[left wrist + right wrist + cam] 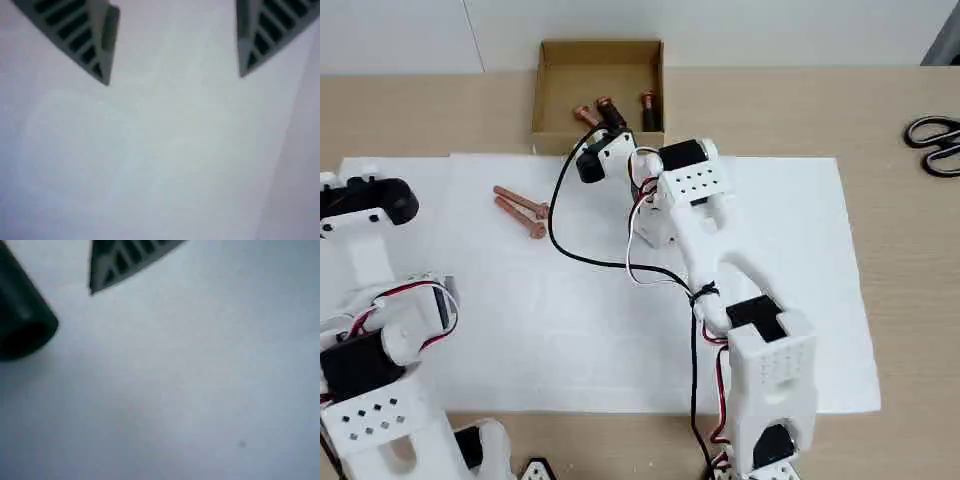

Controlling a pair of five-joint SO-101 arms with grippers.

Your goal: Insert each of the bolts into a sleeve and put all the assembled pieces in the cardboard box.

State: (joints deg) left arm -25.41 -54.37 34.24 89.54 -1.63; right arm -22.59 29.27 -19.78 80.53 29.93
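Two copper bolts (520, 200) (522, 218) lie bare on the white sheet (570, 300), left of centre. The cardboard box (547, 95) at the back holds three bolts fitted in black sleeves (648, 110). My right gripper (592, 160) hangs just in front of the box's front wall, shut on a black sleeve (22, 325) whose hollow end shows beside one ribbed finger (130, 260). At the sheet's left edge my left gripper (365, 200) is open, its two fingertips (102, 65) spread wide over bare sheet with nothing between them.
Black-handled scissors (935, 145) lie on the wooden table at the far right. Black and white cables (580, 255) trail from the right arm across the middle of the sheet. The right arm's base (770, 400) stands at the front edge.
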